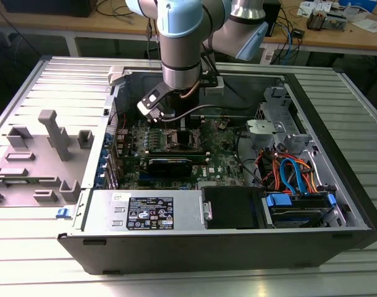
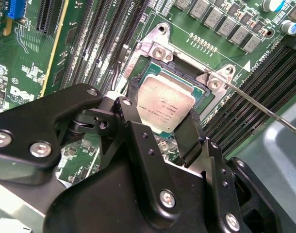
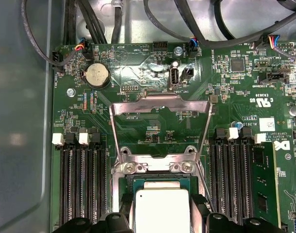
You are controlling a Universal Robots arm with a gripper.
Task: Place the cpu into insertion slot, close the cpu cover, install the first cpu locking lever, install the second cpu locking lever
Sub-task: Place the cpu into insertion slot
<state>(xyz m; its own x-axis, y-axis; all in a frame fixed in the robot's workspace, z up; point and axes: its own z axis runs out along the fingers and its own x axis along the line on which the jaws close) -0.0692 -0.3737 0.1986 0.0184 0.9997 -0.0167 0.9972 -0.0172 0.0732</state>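
Your cpu [image 2: 163,110]: small flat square, dull silver-grey top with faint print, thin green edge round it. It sits over the insertion slot [image 2: 186,74], down inside the dark frame as far as you can see. Fully seated or not, can't tell. The gripper [image 2: 163,103] has a black finger against each of two opposite sides, so the claw is pinching the cpu.

The first wrist view gives you the cpu [image 3: 160,208] square-on between the fingers [image 3: 125,209]. It also shows the cpu cover [image 3: 160,100] swung open, away from the slot [image 3: 120,187]: a thin silver frame with green board showing through its hole.

The second wrist view gives you a slanted angle instead, with the gripper body up close. There a locking lever [image 2: 264,109] shows as a thin bare rod running out from the slot's corner, standing free over the memory slots [image 2: 257,90].

In the exterior view the arm [image 1: 179,43] reaches straight down into the open computer case [image 1: 337,154], wrist low over the motherboard [image 1: 222,158].

Room: memory slots [image 3: 82,189] run along both sides of the slot, just outside the fingers. Past the open cover you have flat board up to a coin cell [image 3: 97,75] and the cables [image 3: 162,24]. The case is open on top and the arm comes in through that opening.
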